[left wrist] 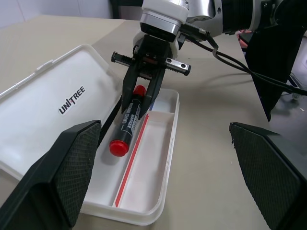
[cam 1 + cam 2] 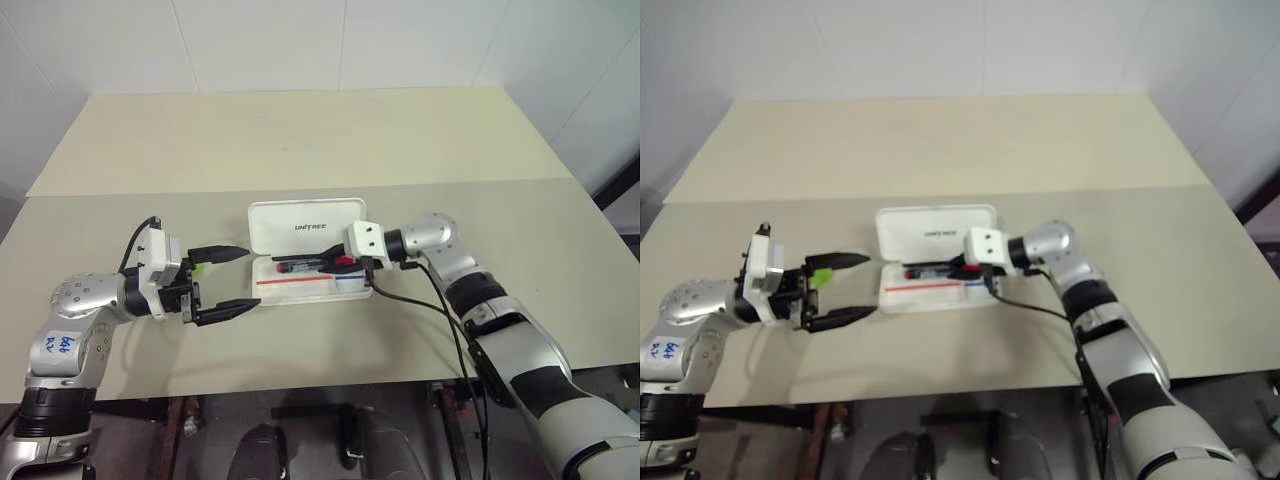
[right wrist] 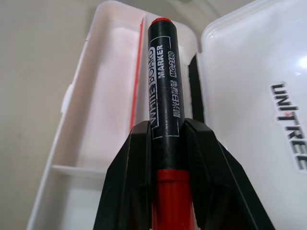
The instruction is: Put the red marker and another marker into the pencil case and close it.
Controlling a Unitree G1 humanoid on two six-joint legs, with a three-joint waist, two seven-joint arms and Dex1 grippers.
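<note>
Plastic marker (image 1: 128, 125): light, rigid, smooth; right gripper (image 1: 140, 99) clamps its barrel beside the cap, over the open case (image 1: 158, 158) tray. Left gripper (image 2: 222, 281) spread wide, empty, beside highlighter (image 2: 820, 272).

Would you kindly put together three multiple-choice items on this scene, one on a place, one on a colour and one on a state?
1. Where is the red marker?
A. Over the open pencil case, in the right gripper
B. On the table beside the case
C. In the left gripper

2. What colour is the highlighter by the left gripper?
A. Blue
B. Light green
C. Orange

3. How does the pencil case's lid stand?
A. Shut
B. Taken off and laid aside
C. Open, hinged back

Answers: 1 A, the right gripper's fingers clamp the marker's barrel above the tray. 2 B, a light green body shows next to the left gripper's wide-open fingers. 3 C, the lid with UNITREE lettering leans back behind the tray.
</note>
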